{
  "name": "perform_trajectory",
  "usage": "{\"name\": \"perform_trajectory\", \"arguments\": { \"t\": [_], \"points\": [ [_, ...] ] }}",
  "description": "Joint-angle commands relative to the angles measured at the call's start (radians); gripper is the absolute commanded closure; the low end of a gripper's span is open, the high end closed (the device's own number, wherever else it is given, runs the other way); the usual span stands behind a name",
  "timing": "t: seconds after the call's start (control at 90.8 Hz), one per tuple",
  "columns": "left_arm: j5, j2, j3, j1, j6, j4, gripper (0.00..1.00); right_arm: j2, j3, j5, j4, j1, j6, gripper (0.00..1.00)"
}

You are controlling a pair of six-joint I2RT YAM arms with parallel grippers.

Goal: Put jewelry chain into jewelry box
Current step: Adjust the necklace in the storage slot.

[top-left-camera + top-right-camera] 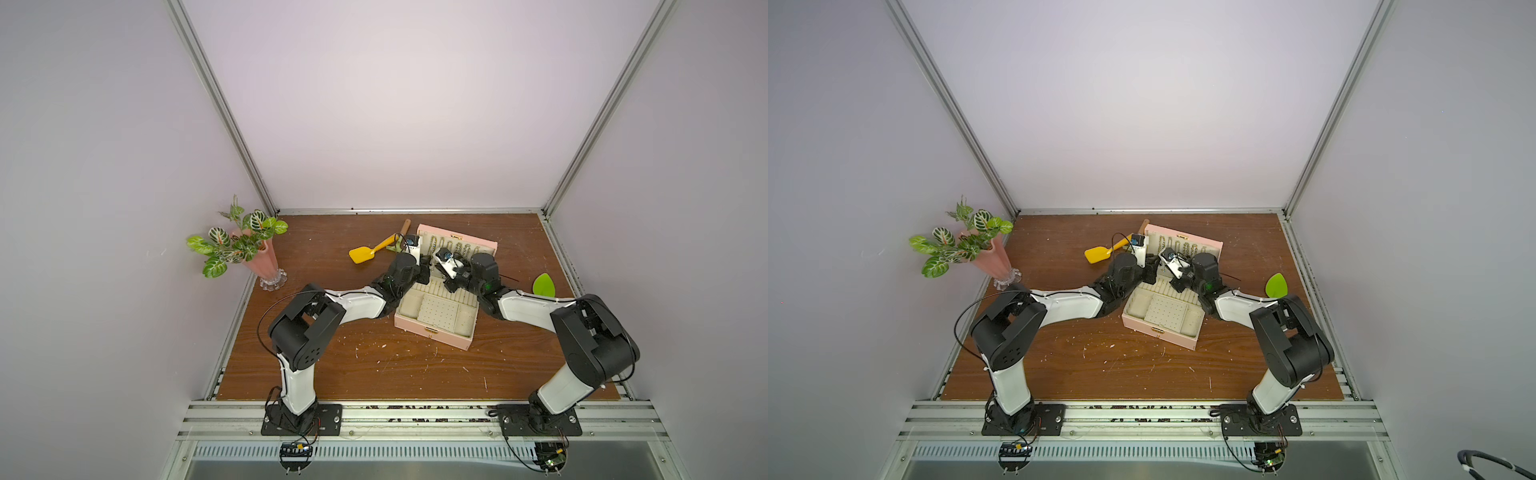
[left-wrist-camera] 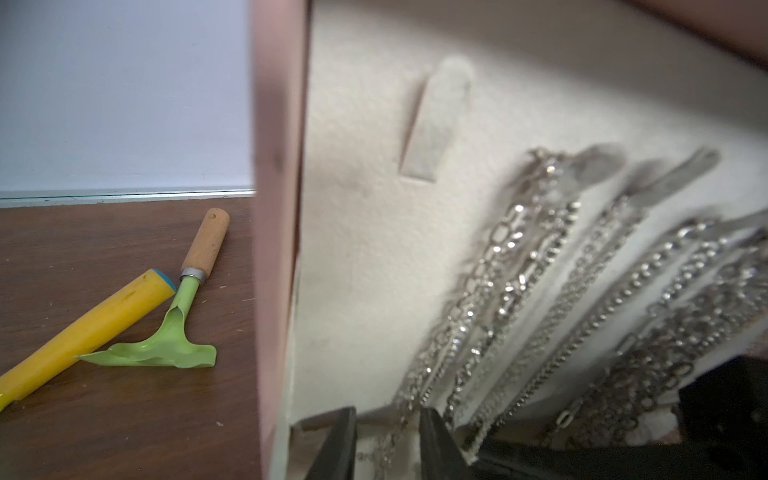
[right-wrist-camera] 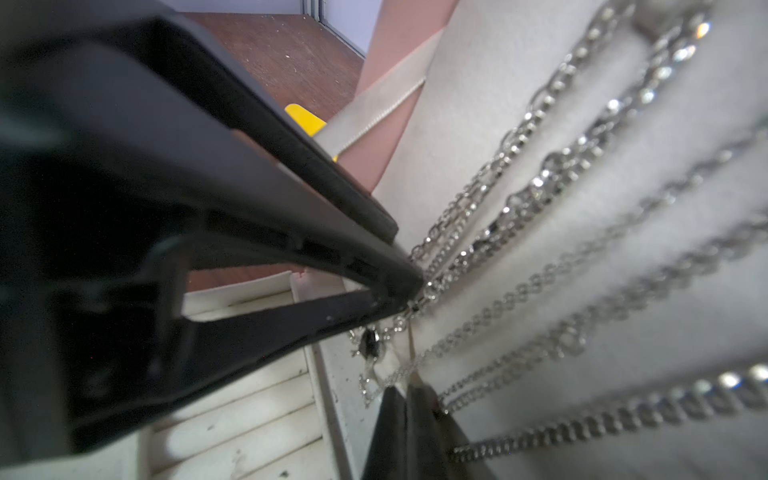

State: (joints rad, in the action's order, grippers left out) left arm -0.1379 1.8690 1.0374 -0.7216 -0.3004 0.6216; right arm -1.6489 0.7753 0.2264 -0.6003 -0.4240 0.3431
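**Right tool** (image 3: 409, 386): jaws closed, apparently pinching the thin lower loop of the jewelry chain (image 3: 457, 205) at the foot of the raised lid (image 1: 457, 235).

**Left tool** (image 2: 386, 413): jaws partly open, one finger on each side of what looks like the same chain, not clamped on it.

**Progress:** The chain hangs from a hook high on the cream lining of the lid. It is at the end of a row of other chains (image 2: 665, 316) hung the same way. Judged from this, the chain is already inside the jewelry box (image 1: 432, 336). What seems left is to settle its loose lower end against the lining, let go, and draw both arms clear. The cream tray (image 1: 438, 311) below the lid shows nothing in its compartments, as far as the arms allow a look.

**Surroundings:** An onlooker at the cell sees the box standing open near the middle of a brown wood-grain desk (image 1: 374, 365) flecked with pale scratches.
- A yellow spatula (image 1: 361, 254) and a green scraper (image 2: 166, 351) with a wooden handle lie close together beside the lid.
- A green leaf (image 1: 542, 284) lies near the right arm.
- A plant (image 1: 219, 236) in a pink vase (image 1: 262, 264) stands at the far left corner.
- Pale lilac walls and aluminium posts (image 1: 224, 108) enclose the desk.
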Motion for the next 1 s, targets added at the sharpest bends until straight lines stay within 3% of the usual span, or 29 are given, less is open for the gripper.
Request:
{"name": "perform_trajectory", "arguments": {
  "t": [0.0, 0.385, 0.991],
  "points": [
    [-0.015, 0.024, 0.036, -0.009, 0.019, -0.002, 0.74, 0.021, 0.004, 0.029, -0.137, 0.007, -0.018, 1.0],
    [-0.026, 0.006, 0.023, -0.009, 0.031, 0.006, 0.98, 0.025, -0.005, 0.03, -0.145, 0.013, -0.022, 1.0],
    [0.038, -0.106, 0.015, 0.002, 0.027, 0.058, 0.99, 0.026, -0.011, 0.031, -0.151, 0.016, -0.027, 1.0]
  ]
}}
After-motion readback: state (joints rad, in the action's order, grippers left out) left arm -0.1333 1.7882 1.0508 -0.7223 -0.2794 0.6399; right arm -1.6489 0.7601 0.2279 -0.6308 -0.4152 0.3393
